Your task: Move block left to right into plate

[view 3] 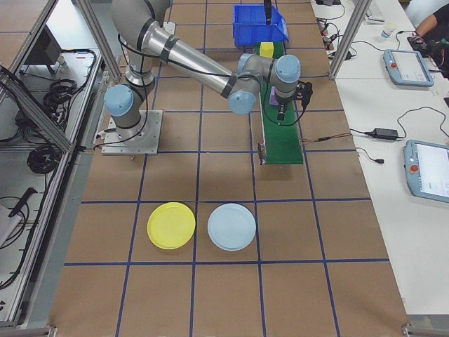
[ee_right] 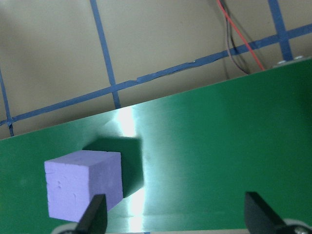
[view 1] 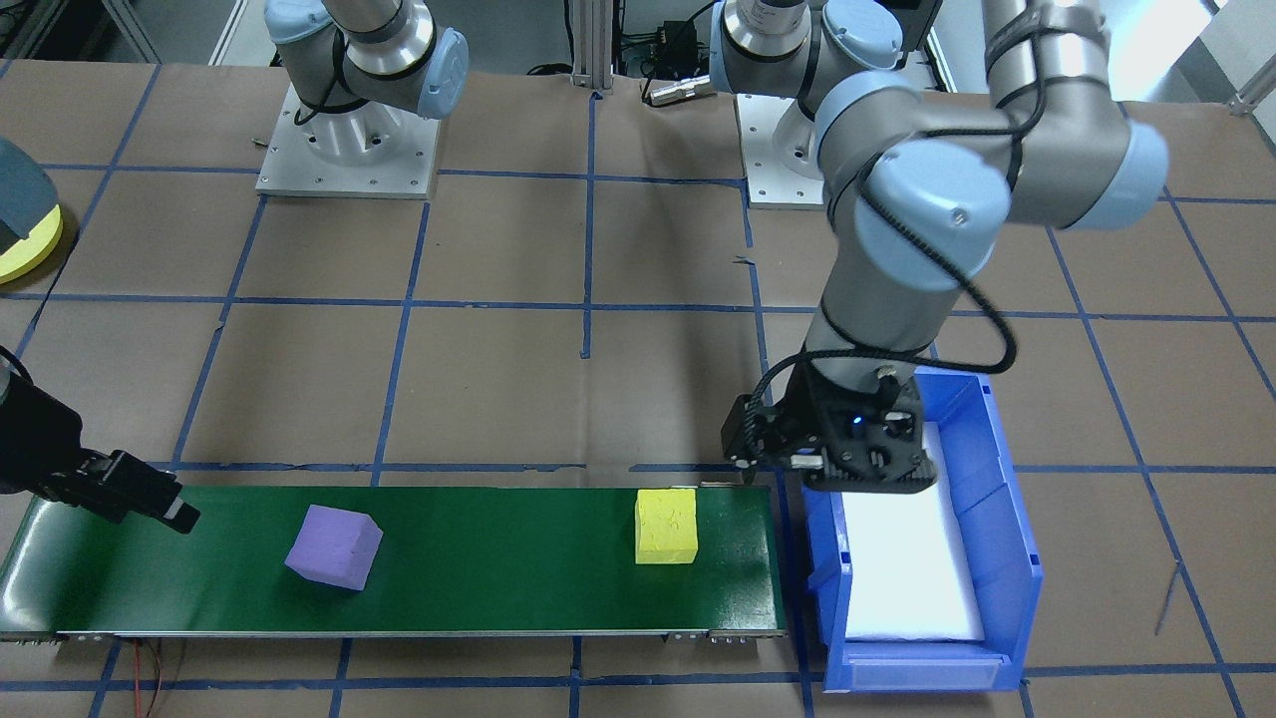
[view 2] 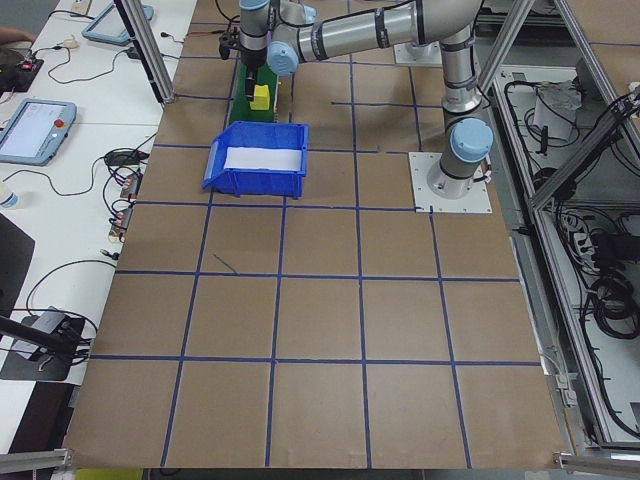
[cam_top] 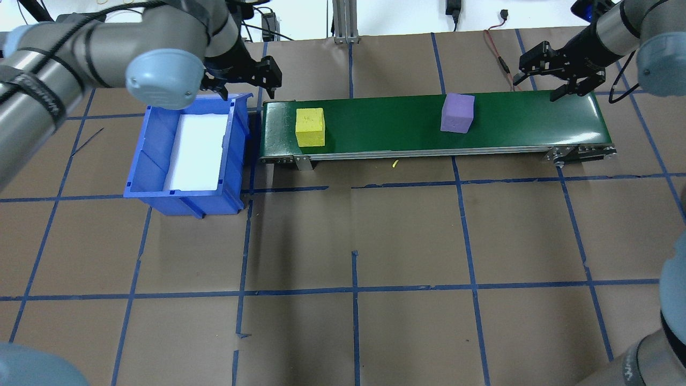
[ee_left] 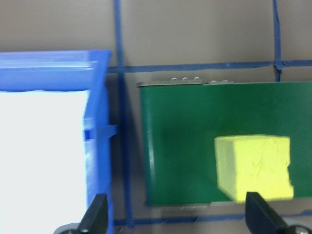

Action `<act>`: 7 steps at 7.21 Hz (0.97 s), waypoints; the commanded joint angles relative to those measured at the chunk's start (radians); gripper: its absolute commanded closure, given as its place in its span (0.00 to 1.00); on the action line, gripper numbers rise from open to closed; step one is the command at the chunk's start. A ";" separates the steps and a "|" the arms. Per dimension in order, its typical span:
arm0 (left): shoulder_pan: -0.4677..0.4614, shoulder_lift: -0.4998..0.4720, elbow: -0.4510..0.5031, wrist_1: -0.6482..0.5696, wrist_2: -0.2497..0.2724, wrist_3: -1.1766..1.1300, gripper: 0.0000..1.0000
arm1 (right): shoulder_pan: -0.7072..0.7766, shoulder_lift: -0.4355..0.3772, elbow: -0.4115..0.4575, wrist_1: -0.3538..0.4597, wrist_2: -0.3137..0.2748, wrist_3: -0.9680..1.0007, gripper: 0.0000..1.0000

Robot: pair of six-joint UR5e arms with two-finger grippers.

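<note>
A yellow block (cam_top: 310, 127) sits near the left end of the green conveyor belt (cam_top: 386, 123), and a purple block (cam_top: 457, 113) lies further right on it. My left gripper (cam_top: 241, 80) hangs open over the gap between the blue bin and the belt's end; the wrist view shows the yellow block (ee_left: 254, 167) below and to the right of it. My right gripper (cam_top: 536, 88) is open at the belt's far right edge, to the right of the purple block (ee_right: 83, 183) and holding nothing. The yellow plate (view 3: 171, 225) lies on the table well away from the belt.
A blue bin (cam_top: 155, 161) with a white liner stands just off the belt's left end. A light blue plate (view 3: 231, 227) lies beside the yellow one. Brown paper with a blue tape grid covers the table (cam_top: 353, 241). Red wires (cam_top: 496, 48) run behind the belt.
</note>
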 commanded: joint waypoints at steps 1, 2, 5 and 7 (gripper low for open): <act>0.043 0.191 -0.028 -0.250 0.009 0.034 0.00 | 0.057 0.015 0.003 -0.003 -0.006 0.056 0.00; 0.046 0.252 -0.021 -0.319 0.010 0.034 0.00 | 0.057 0.056 0.006 -0.010 -0.009 0.054 0.00; 0.051 0.331 -0.016 -0.390 0.007 0.034 0.00 | 0.057 0.070 0.009 -0.012 -0.006 0.042 0.00; 0.051 0.323 -0.019 -0.399 0.001 0.034 0.00 | 0.056 0.073 0.010 -0.012 0.002 0.047 0.00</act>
